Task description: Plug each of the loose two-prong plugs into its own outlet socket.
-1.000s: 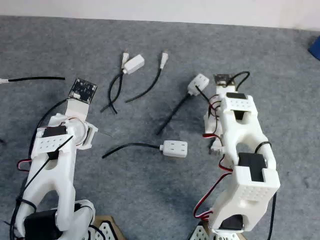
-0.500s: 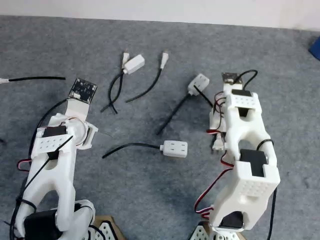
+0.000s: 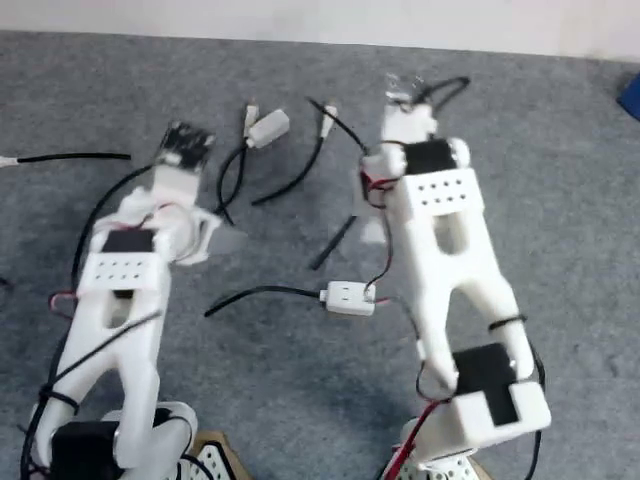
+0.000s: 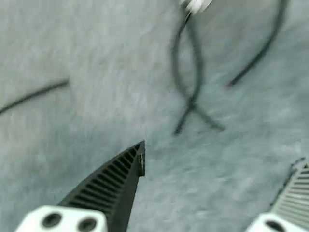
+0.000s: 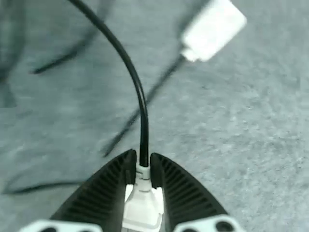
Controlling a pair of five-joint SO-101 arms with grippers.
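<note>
Clamping a white plug (image 5: 142, 195) between fingers drawn in narrow against its sides, the right gripper (image 5: 142, 157) sits over grey carpet (image 5: 251, 135). The plug's black cord (image 5: 129, 67) comes out between the fingertips and arcs away. Beyond it a white socket block (image 5: 212, 26) lies on the carpet, apart from the plug, with its own thin cord trailing off; which socket this is, cannot tell. Left gripper (image 4: 222, 154): spread wide, nothing between the ribbed fingers (image 4: 120, 179), above carpet with two crossed cords (image 4: 190, 96) just ahead. Seen from above, the right arm (image 3: 440, 230) stretches toward the far side and the left arm (image 3: 120, 290) is alongside. A middle socket (image 3: 350, 298) lies between the arms, its cord running toward the left arm. A far socket (image 3: 268, 127) lies near the back, with a loose plug (image 3: 328, 118) near it but apart.
</note>
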